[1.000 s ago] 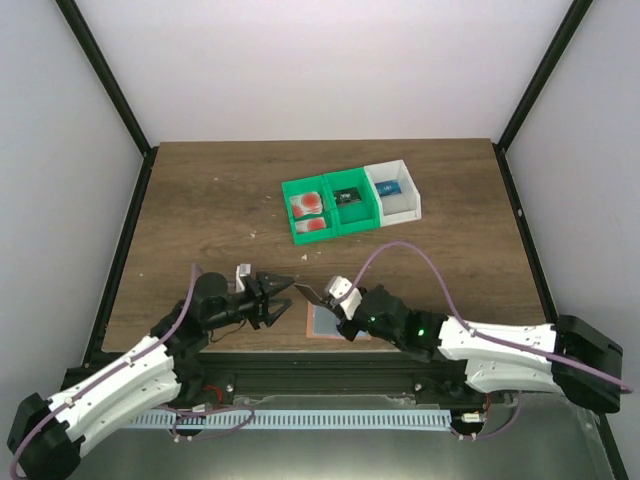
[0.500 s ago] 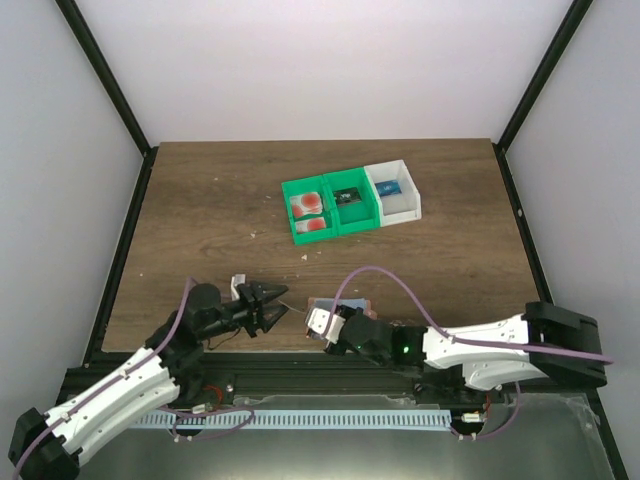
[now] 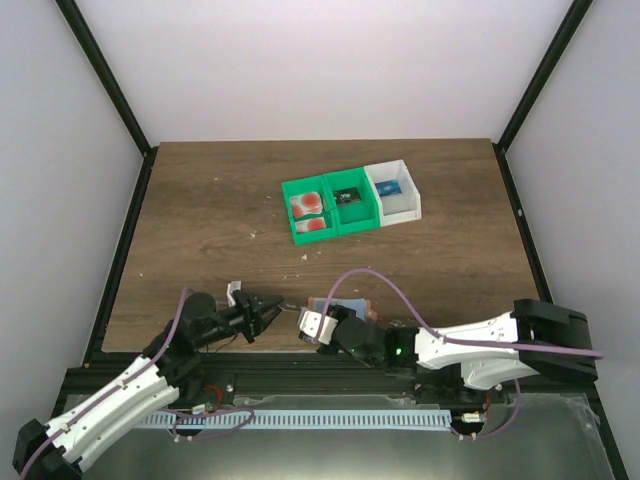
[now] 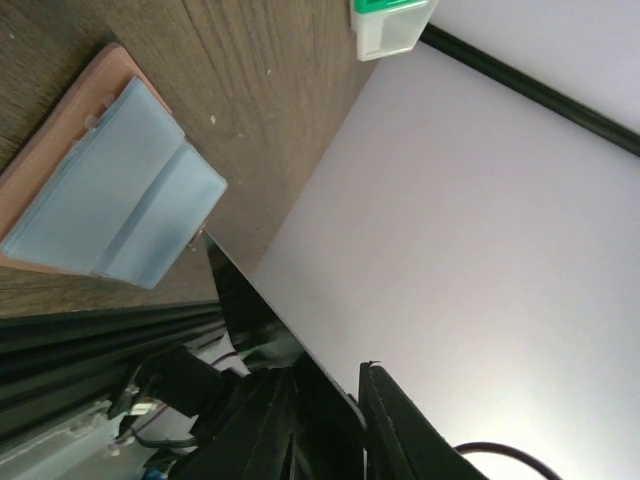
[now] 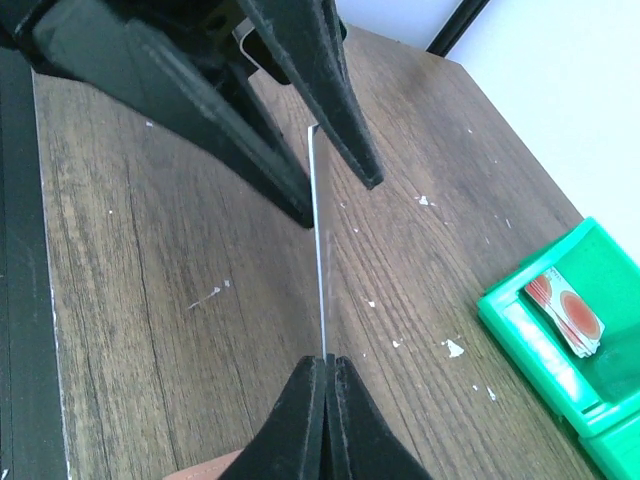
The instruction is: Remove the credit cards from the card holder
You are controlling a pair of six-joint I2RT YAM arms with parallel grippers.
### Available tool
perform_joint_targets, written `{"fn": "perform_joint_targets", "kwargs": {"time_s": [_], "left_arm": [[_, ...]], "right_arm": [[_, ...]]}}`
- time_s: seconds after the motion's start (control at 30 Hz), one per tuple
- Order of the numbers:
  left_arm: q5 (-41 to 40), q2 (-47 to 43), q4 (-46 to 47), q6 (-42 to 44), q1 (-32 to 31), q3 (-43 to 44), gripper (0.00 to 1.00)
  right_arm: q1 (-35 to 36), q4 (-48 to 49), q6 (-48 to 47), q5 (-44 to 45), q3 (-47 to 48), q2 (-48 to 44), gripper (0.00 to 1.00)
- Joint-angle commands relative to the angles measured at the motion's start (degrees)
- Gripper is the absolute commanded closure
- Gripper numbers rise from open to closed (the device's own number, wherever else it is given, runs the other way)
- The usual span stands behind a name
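R tool (image 5: 326, 362) pinches card (image 5: 320, 250) edge-on; L tool (image 5: 340, 200) gapes round its tip. If I let go b4 L closes, card drops to worktop (image 5: 150, 300).

Setting: robotics lab test cell. A wood-grain table (image 3: 200, 200) was enclosed by plain white panels (image 3: 320, 60) and black frame posts (image 3: 105, 75). Two cabled robot arms (image 3: 110, 395) stood bolted along its near edge.

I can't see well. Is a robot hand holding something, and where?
Yes, the right gripper pinches a thin card by one edge.
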Motion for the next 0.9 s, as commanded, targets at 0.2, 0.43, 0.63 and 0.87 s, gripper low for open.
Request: {"fn": "perform_joint_targets", "kwargs": {"time_s": [0.2,0.43,0.63,0.87], "left_arm": [[-2.0,-2.1,4.6,-0.6,0.4,-3.1,1.0],[-5.9,-2.0,9.8,21.4,0.4,-0.4,1.0],[-3.4,-3.5,19.4,40.6,0.5,-1.1,1.0],[5.9,-6.1,28.9,51.3,0.5,-5.4,1.0]], "right_arm": [[0.7,-1.5,3.6,2.3,2.2,-0.1,0.92],[0.7,-21.1,25.9,0.2,6.6,-10.5,0.56],[0.6,-35.6,42.9,-1.0,11.0,-21.4,0.53],[-0.7,-34.5,58.8,-8.6,9.6,-28.7,0.52]]}}
